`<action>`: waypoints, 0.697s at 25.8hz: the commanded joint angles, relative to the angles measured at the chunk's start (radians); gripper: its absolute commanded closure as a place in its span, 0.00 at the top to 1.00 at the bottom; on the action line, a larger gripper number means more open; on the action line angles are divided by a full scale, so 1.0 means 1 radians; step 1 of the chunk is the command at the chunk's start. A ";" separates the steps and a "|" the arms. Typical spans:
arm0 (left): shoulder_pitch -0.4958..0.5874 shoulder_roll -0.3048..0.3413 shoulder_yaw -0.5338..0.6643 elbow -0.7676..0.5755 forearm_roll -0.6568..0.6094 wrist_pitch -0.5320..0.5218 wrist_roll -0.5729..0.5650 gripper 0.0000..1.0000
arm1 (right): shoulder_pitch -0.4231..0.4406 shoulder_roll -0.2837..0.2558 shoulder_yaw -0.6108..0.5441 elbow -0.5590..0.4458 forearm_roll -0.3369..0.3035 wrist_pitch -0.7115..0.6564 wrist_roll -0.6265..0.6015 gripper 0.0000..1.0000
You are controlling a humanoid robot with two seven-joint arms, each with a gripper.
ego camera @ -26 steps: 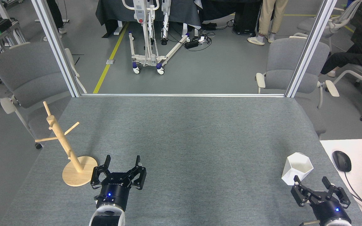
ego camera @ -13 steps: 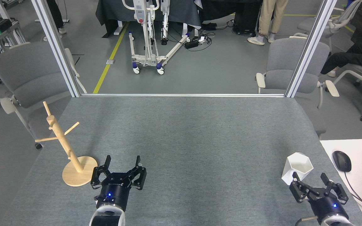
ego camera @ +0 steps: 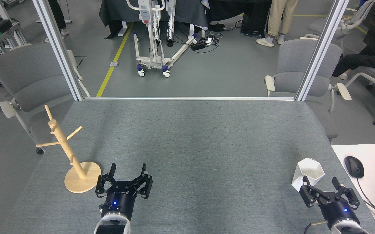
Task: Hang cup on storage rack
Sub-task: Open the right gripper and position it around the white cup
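Observation:
The white faceted cup (ego camera: 307, 173) stands upright near the table's front right corner. My right gripper (ego camera: 320, 182) is open just in front of it, its left finger up against the cup's near wall. Near the left edge stands the wooden storage rack (ego camera: 67, 150), with a round disc base, a leaning post and short pegs that carry nothing. Open and empty, my left gripper (ego camera: 128, 169) hovers low over the table just right of the rack's base.
The grey felt table (ego camera: 187, 143) is bordered by aluminium frame posts at its far corners. A white desk with a black mouse (ego camera: 354, 166) and a keyboard corner adjoins at the right. Grey chairs stand beyond both sides.
My right gripper has shifted slightly left toward the cup. My left gripper has barely moved. Cup and rack have not moved.

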 commanded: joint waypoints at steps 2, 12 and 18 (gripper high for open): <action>0.000 0.000 0.000 0.008 0.000 0.000 0.001 1.00 | -0.003 0.002 0.000 0.013 0.001 0.002 0.001 1.00; -0.022 0.001 0.002 0.034 0.000 0.000 0.001 1.00 | -0.012 0.004 0.002 0.027 0.001 0.004 0.001 1.00; -0.023 0.000 0.002 0.040 0.000 0.002 0.001 1.00 | -0.029 0.005 0.021 0.041 0.002 0.027 0.001 1.00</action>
